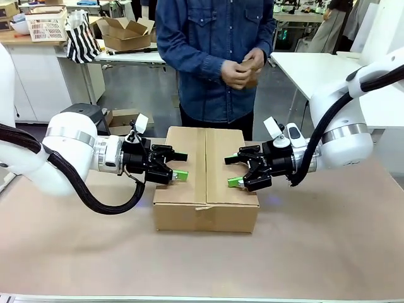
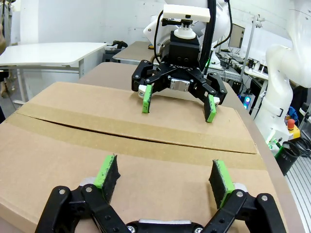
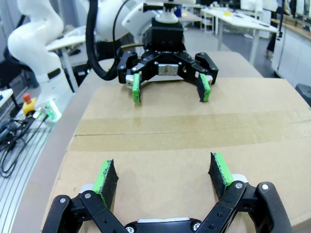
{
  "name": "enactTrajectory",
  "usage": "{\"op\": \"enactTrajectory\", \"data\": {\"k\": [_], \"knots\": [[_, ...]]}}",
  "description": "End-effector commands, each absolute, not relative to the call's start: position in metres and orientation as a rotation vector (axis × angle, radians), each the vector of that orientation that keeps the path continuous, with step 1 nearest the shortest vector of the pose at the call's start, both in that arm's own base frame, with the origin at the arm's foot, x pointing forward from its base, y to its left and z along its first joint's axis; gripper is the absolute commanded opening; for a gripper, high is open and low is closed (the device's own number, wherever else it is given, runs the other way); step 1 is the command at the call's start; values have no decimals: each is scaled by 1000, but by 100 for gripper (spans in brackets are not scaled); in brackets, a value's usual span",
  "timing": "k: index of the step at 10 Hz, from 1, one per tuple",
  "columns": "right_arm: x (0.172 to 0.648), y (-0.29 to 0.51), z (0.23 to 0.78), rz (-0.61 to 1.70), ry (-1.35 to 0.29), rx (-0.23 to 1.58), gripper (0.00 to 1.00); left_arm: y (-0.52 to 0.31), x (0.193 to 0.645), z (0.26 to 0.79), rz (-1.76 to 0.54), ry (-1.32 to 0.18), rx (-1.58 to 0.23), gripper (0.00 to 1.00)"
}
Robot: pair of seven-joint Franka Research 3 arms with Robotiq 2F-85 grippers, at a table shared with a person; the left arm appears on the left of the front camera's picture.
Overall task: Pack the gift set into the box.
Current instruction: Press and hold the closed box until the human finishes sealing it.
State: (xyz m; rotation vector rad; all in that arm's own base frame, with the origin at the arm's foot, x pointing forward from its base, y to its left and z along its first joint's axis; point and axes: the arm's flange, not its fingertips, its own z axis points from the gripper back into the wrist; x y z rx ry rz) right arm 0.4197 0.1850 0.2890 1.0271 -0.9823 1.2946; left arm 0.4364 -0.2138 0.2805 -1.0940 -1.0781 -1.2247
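Observation:
The box (image 1: 206, 165) lies in the middle of the table with its top flaps shut, a seam running down the lid. My left gripper (image 1: 182, 165) hovers open just over the box's left edge, fingers pointing right. Facing it over the right edge is my right gripper (image 1: 231, 171), also open. In the left wrist view my own green pads (image 2: 109, 171) spread wide above the cardboard (image 2: 73, 145), and the right gripper (image 2: 177, 104) stands opposite. The right wrist view mirrors this: open fingers (image 3: 219, 170) over the lid (image 3: 170, 131), left gripper (image 3: 170, 92) beyond. The gift set is hidden.
A person (image 1: 214, 57) in a denim shirt stands right behind the box, both hands (image 1: 243, 71) clasped at chest height around something small and brown. The brown table (image 1: 328, 240) stretches in front and to both sides. White tables and an open carton (image 1: 126, 31) stand farther back.

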Motion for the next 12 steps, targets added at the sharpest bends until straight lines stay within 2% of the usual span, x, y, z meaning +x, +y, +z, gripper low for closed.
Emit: {"op": "enactTrajectory", "data": {"k": [1,12], "knots": [[419,185,288,1305,-990,1018,100,-212,436,281,-1238,-1070,-1081,100],[419,185,288,1305,-990,1018,100,-212,436,281,-1238,-1070,-1081,100]]}}
